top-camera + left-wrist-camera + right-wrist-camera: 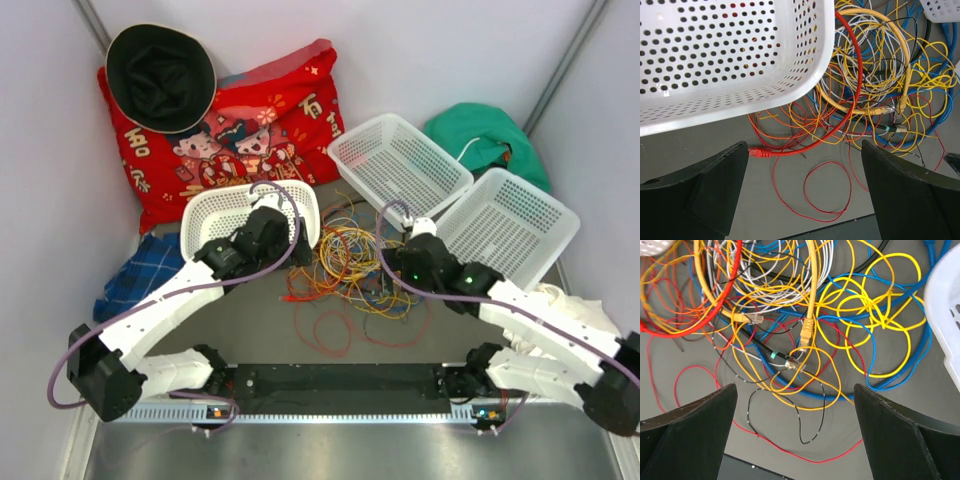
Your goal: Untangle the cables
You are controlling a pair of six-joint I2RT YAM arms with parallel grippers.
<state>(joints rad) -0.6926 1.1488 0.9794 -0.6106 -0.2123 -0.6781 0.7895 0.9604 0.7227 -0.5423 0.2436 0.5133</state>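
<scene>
The cables (345, 265) lie in one tangled heap of red, orange, yellow, blue and grey-white loops on the grey table between the two arms. My left gripper (804, 150) hangs open above the heap's left edge. Below it are a thick red cable's plug (760, 152) and a thin red loop (827, 187). My right gripper (795, 390) is open over the right side, above a thin black wire (807, 415), orange loops (790, 385) and a blue cable (900, 375). Neither gripper (300, 243), (392, 262) touches a cable.
A white basket (215, 210) sits at the heap's left, partly over some cables (715, 60). Two more white baskets (400, 160), (515, 225) stand at the right. Behind are a red cushion (280, 120), a black hat (160, 75) and green cloth (490, 135). Blue plaid cloth (140, 275) lies left.
</scene>
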